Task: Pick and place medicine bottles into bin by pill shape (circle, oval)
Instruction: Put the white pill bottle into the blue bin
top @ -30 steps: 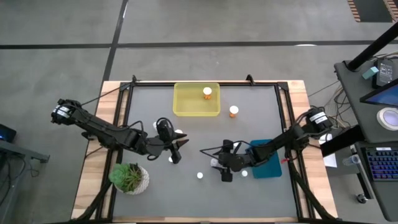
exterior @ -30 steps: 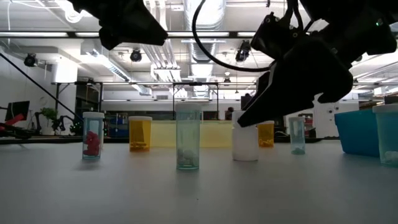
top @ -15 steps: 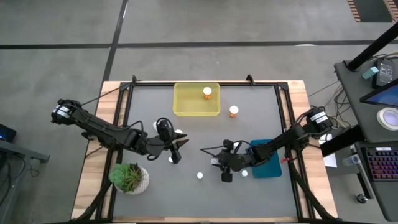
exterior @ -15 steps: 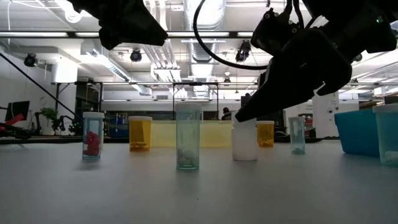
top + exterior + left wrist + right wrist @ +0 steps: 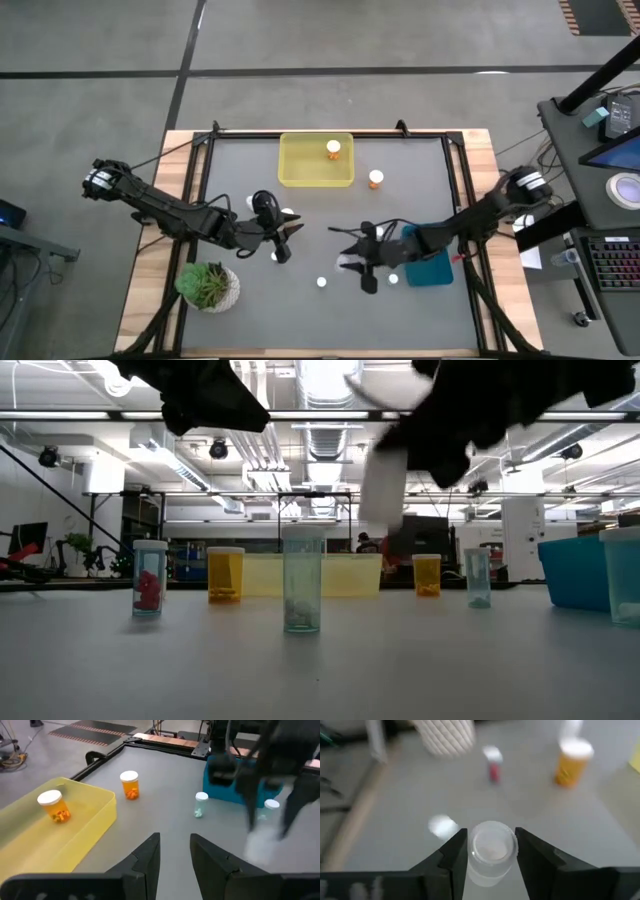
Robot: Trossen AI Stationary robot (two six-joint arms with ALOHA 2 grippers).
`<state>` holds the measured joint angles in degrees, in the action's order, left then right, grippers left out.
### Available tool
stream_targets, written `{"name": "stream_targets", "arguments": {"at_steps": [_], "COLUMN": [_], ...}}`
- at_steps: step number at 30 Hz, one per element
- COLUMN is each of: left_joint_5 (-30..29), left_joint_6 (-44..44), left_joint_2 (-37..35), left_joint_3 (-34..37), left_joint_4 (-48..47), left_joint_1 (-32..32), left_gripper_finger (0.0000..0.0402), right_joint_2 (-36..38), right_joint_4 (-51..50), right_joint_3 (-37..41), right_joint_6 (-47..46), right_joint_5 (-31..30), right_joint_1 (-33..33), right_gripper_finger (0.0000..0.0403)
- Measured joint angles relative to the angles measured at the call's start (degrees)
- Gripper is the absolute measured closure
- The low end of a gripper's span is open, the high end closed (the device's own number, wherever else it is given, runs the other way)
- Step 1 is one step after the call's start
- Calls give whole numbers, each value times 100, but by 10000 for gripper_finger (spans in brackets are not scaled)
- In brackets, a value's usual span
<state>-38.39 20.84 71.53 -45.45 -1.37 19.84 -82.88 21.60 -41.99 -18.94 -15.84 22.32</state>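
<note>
On the dark grey table (image 5: 420, 180) with its wooden edge, a potted plant (image 5: 208, 286) sits at lower left beside the left gripper (image 5: 287, 240), its fingers slightly apart and empty. A yellow bin (image 5: 316, 160) holding an orange bottle (image 5: 333, 149) sits top centre. Right of centre, the right gripper (image 5: 352, 262) clamps a white bottle (image 5: 383, 480) lifted off the table, with the blue bin (image 5: 428, 258) beside it; a workshop with ceiling lights lies behind.

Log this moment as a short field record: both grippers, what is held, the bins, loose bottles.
right gripper: shut on white bottle, lifted clear of the table
left gripper: holds nothing, over the table beside the potted plant
yellow bin: one orange bottle inside
blue bin: contents hidden under the right arm
loose orange bottle: standing just outside the yellow bin
</note>
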Motion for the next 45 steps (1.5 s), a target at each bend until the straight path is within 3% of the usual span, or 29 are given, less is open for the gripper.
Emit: {"name": "stream_targets", "arguments": {"at_steps": [4, 10, 17, 23, 30, 35, 40, 45], "left_joint_5": [-2, -2, -2, -2, -2, -131, -521, -564], "left_joint_6": [-31, -131, -247, -327, -371, -649, -1087, -1945], "left_joint_2": [-2, -4, -7, -7, -8, -9, -9, -42], "left_joint_3": [0, 2, 4, 4, 4, 4, 4, 4], "left_joint_4": [7, 19, 85, 97, 93, 100, 174, 586], "left_joint_1": [1, 0, 0, 2, 2, 2, -10, -159], "left_gripper_finger": [311, 311, 311, 311, 311, 311, 311, 311], "right_joint_2": [532, 1080, 1049, 867, 893, 996, 1384, 2129], "right_joint_4": [1156, 2696, 5434, 6825, 6834, 6427, 4874, 2273], "right_joint_3": [263, 693, 1031, 1015, 841, 854, 856, 861], "right_joint_6": [-163, -1792, -1784, -1562, -1234, -1746, -2026, -2170], "right_joint_5": [515, 574, 1407, 1587, 1589, 1602, 1498, 936], "right_joint_1": [-10, -106, -80, -83, -85, -98, -111, -137], "right_gripper_finger": [270, 268, 264, 264, 263, 262, 262, 262]}}
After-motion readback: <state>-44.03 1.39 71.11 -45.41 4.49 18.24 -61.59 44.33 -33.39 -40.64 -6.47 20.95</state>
